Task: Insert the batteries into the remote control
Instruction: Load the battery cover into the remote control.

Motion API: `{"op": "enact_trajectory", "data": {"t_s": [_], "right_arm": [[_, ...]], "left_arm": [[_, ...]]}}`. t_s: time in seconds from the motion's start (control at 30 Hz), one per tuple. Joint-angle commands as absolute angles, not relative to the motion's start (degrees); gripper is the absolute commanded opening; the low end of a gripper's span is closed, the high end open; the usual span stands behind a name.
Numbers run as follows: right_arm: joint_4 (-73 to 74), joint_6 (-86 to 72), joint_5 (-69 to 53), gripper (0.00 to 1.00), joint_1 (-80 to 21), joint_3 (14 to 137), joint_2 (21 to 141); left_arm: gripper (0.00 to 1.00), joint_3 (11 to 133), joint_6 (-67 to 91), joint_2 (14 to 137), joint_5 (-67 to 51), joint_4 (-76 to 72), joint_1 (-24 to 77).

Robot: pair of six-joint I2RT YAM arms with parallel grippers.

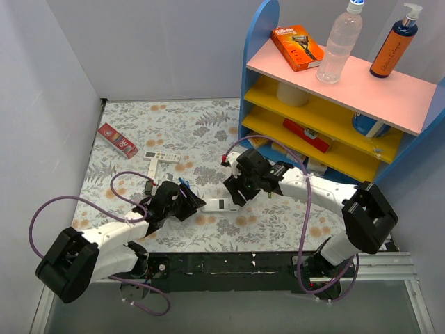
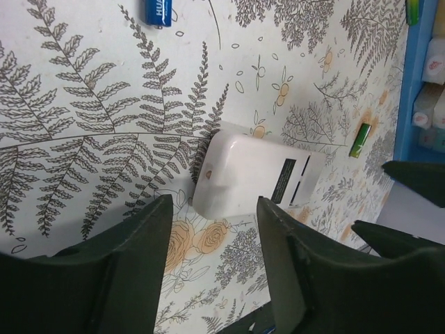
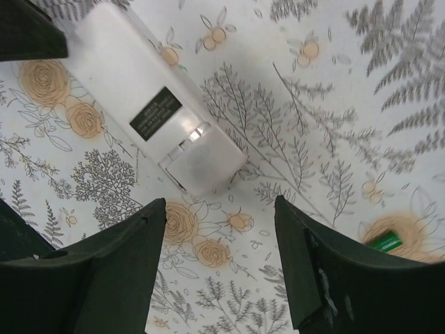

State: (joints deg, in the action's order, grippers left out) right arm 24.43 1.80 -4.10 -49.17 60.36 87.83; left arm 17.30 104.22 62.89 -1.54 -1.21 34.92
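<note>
The white remote control lies back up on the floral cloth between my two grippers. In the left wrist view the remote control shows a dark label, just ahead of my open, empty left gripper. In the right wrist view its battery-cover end points at my open, empty right gripper. A blue battery lies farther off on the cloth. A green battery lies beyond the remote and also shows in the right wrist view. In the top view my left gripper and right gripper flank the remote.
A thinner white remote with a crosswise piece and a small black device lie behind the left arm. A red box lies far left. A blue and yellow shelf with bottles stands at the right.
</note>
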Motion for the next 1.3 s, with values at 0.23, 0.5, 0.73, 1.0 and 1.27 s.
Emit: {"op": "enact_trajectory", "data": {"t_s": [0.23, 0.5, 0.73, 1.0, 1.27], "right_arm": [[3.8, -23.6, -0.2, 0.64, -47.6, 46.0, 80.4], [-1.4, -28.4, -0.2, 0.58, -46.9, 41.7, 80.2], [-2.5, -29.0, -0.2, 0.56, -46.9, 41.5, 82.4], [-2.4, -29.0, 3.3, 0.55, -47.0, 41.4, 83.7], [-3.3, -29.4, 2.2, 0.54, -46.9, 41.5, 85.7]], "left_arm": [[0.55, 21.3, 100.0, 63.5, 1.1, 2.2, 35.2], [0.52, 22.9, 97.7, 66.6, 0.3, 1.8, 35.2], [0.48, 23.0, 97.2, 68.6, -1.7, 1.6, 35.2], [0.45, 22.7, 97.3, 69.5, -2.5, 1.1, 35.2], [0.45, 22.2, 97.4, 69.7, -3.1, 0.8, 35.2]]}}
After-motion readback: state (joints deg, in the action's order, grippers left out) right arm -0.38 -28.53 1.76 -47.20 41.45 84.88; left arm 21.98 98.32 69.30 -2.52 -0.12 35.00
